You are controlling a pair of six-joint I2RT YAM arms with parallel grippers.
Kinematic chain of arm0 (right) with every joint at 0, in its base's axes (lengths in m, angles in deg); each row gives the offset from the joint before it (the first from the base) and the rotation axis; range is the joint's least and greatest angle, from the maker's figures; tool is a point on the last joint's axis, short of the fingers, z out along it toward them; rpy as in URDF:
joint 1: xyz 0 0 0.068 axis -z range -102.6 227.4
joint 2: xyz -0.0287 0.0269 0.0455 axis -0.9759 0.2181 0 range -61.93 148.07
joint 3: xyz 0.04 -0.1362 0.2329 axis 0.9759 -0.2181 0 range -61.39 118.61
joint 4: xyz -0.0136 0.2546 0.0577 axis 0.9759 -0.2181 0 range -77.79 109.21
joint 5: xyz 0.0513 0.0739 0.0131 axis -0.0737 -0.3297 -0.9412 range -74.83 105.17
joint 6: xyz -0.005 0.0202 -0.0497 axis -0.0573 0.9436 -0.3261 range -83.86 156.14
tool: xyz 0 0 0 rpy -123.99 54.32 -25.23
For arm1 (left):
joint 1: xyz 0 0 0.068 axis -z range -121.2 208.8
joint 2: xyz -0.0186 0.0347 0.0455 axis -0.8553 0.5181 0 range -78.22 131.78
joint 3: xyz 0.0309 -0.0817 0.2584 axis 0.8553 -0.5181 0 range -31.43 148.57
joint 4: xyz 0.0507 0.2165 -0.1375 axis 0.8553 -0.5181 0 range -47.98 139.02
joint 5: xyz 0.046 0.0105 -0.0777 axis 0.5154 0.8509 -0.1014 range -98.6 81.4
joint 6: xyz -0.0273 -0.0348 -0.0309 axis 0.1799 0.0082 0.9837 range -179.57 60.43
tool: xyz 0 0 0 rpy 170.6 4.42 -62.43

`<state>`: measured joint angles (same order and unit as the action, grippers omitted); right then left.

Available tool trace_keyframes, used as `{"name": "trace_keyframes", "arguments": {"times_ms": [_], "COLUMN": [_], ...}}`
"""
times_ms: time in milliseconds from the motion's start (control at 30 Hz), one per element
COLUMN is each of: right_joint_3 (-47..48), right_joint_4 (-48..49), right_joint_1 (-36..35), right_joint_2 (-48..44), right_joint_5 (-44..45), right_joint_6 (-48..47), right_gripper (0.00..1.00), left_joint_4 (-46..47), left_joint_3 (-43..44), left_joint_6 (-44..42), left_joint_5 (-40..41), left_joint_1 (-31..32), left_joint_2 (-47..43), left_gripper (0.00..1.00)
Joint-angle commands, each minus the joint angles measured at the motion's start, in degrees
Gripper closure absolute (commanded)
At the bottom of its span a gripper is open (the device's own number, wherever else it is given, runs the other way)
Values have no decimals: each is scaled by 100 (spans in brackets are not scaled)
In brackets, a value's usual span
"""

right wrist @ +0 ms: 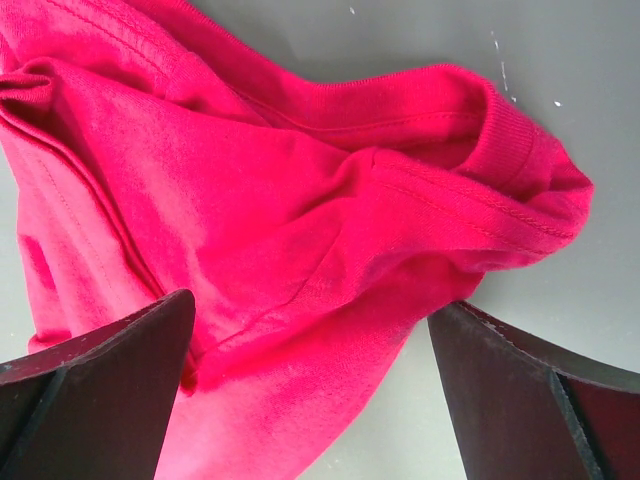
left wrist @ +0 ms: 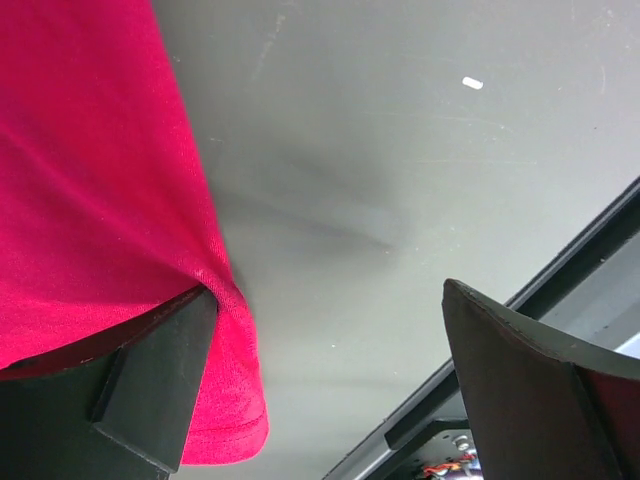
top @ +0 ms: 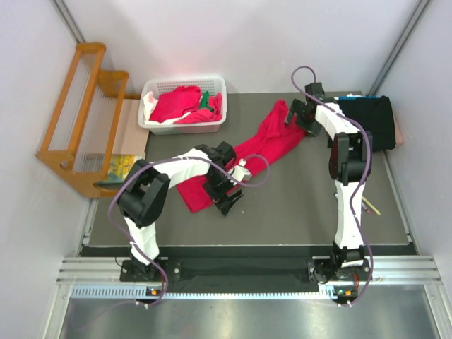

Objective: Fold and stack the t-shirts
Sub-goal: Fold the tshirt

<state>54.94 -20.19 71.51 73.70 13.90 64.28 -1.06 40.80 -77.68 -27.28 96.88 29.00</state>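
— Crimson red cloth t-shirt [top: 272, 138], stretched in a rumpled diagonal band on the dark grey table [top: 304, 205], just right of the white plastic basket [top: 152, 127]. Seen the grippers?
— Left gripper [top: 224, 191], at the band's end on the near side of the basket: gaping wide, one finger [left wrist: 150, 400] pressing on top of the cloth near its edge (nothing pinched).
— And the right gripper [top: 296, 116]?
— Spread wide too, well right of the basket, poised over the ribbed collar end, clamping nothing.
— More shirts?
— Red ones [top: 176, 104] with a scrap of green [top: 205, 99] heaped inside the basket; folded black t-shirt [top: 371, 120] far to its right, at the table edge.
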Motion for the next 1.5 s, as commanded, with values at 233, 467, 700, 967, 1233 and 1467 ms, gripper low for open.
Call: {"name": "trace_keyframes", "arguments": {"times_ms": [233,467,700,967,1233,1467], "right_joint_3": [1127,1410,752,-452,98,1162], "right_joint_4": [-419,-332,-78,292,21,-156], "right_joint_1": [202,246,115,-447,-650,-501], "right_joint_2": [542,315,-238,-1433,-1181,-47], "right_joint_5": [-443,-856,-1296,-1323,-1182,-1190], "right_joint_6": [34,121,130,-45,-2,95], "right_gripper": [0,1,0,0,0,0], "left_joint_4": [-1134,-916,-248,463,605,623], "left_joint_3": [1581,2042,532,-130,-59,-139], "left_joint_6": [-8,18,-140,-254,-237,-255], "left_joint_5": [-1805,-1579,-603,22,119,163], "left_joint_1": [-906,-2349,-2508,-2525,-2587,-2596], "left_joint_2": [-34,-421,-517,-325,-149,-297], "left_gripper": [1,1,1,1,1,1]}}
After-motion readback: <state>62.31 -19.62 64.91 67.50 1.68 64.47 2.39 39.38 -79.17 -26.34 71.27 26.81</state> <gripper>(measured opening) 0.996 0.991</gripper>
